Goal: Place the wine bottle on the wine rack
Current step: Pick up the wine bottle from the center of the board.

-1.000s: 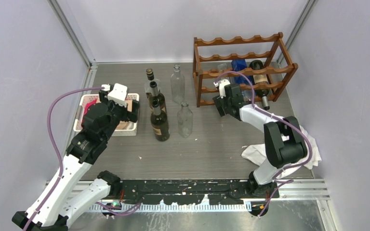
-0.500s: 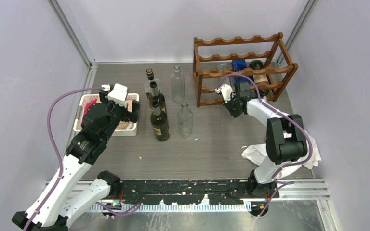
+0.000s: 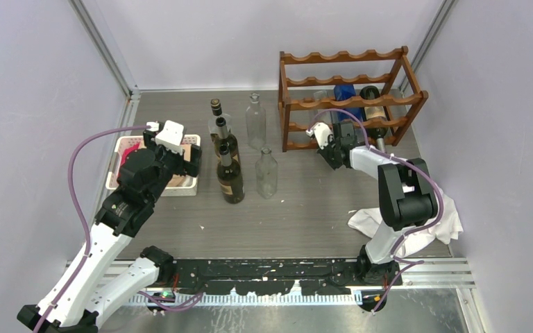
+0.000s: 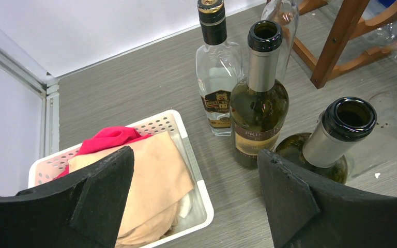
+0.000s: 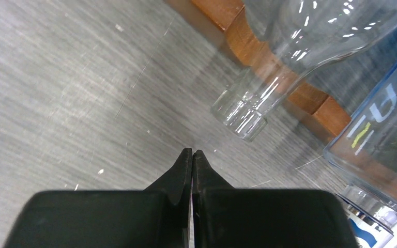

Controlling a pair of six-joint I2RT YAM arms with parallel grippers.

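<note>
The reddish-brown wine rack [image 3: 350, 97] stands at the back right. On its lower tier lie a dark wine bottle [image 3: 373, 114], a blue bottle [image 3: 345, 94] and a clear bottle [image 5: 245, 111] whose neck pokes out over the rail [image 5: 248, 46]. Two green wine bottles [image 3: 225, 142] [image 3: 230, 177] stand upright mid-table, also in the left wrist view [image 4: 258, 103] [image 4: 336, 137]. My right gripper [image 3: 338, 135] [image 5: 192, 153] is shut and empty, low over the table just short of the clear bottle's mouth. My left gripper [image 3: 189, 161] [image 4: 195, 155] hangs open over the basket's edge, holding nothing.
A white basket [image 3: 154, 189] [image 4: 196, 170] with red and tan cloths sits at the left. A clear liquor bottle [image 4: 217, 77] and two clear glass bottles [image 3: 255, 121] [image 3: 266, 173] stand among the wine bottles. A white cloth [image 3: 368, 222] lies near the right arm's base.
My right gripper has closed with nothing in it, and it has turned and sunk a little, closer to the table. The left arm has not moved.
</note>
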